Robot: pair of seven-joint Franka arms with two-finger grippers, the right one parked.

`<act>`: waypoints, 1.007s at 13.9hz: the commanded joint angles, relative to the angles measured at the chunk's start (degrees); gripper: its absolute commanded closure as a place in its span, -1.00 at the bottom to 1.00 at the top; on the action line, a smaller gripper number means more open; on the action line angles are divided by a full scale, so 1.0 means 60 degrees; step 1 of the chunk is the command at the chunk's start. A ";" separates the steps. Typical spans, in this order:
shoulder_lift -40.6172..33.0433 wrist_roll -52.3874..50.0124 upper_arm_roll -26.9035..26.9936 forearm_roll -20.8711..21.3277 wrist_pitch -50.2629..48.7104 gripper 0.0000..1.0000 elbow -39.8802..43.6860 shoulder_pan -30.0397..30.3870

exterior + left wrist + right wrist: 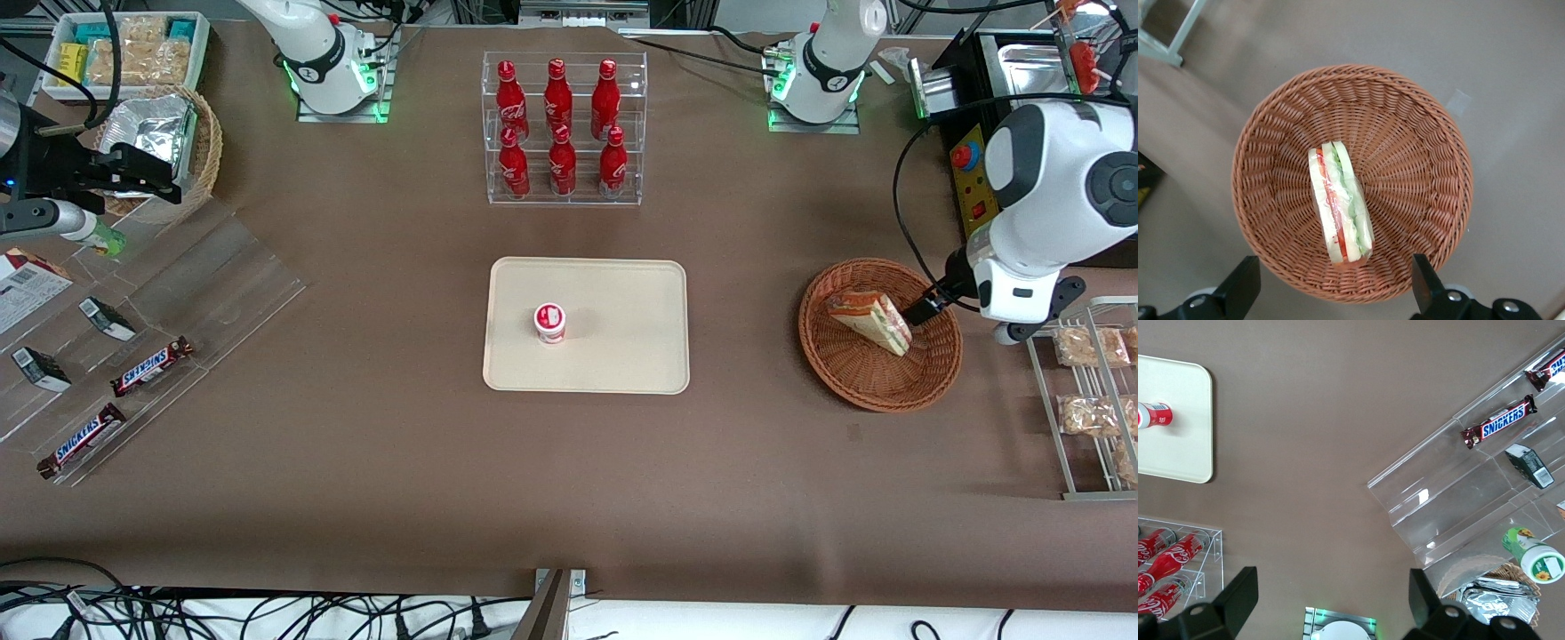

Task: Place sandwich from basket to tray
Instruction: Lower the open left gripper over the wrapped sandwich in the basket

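The sandwich point(871, 322) is a clear-wrapped wedge with white bread and red and green layers, and it lies inside the reddish-brown wicker basket point(876, 391) toward the working arm's end of the table. In the left wrist view the sandwich point(1340, 207) rests near the middle of the basket point(1271, 133). My gripper point(927, 308) hovers above the basket, open, its two black fingers point(1239, 288) spread wide with nothing between them. My gripper point(1335, 290) does not touch the sandwich. The cream tray point(622, 293) lies flat at the table's middle.
A small red-and-white cup point(550, 323) stands on the tray. A clear rack of red bottles point(563, 129) stands farther from the front camera than the tray. A wire rack point(1089, 400) with snack packs sits beside the basket. An acrylic display point(133, 347) with Snickers bars lies toward the parked arm's end.
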 commanded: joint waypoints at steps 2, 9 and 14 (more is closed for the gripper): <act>-0.0239 -0.1230 -0.0044 0.0207 0.1264 -1.00 -0.1108 0.0019; 0.0287 -0.1744 -0.0044 0.0207 0.2803 -1.00 -0.1989 0.0034; 0.0800 -0.1921 -0.0029 0.0207 0.3608 -1.00 -0.2194 0.0034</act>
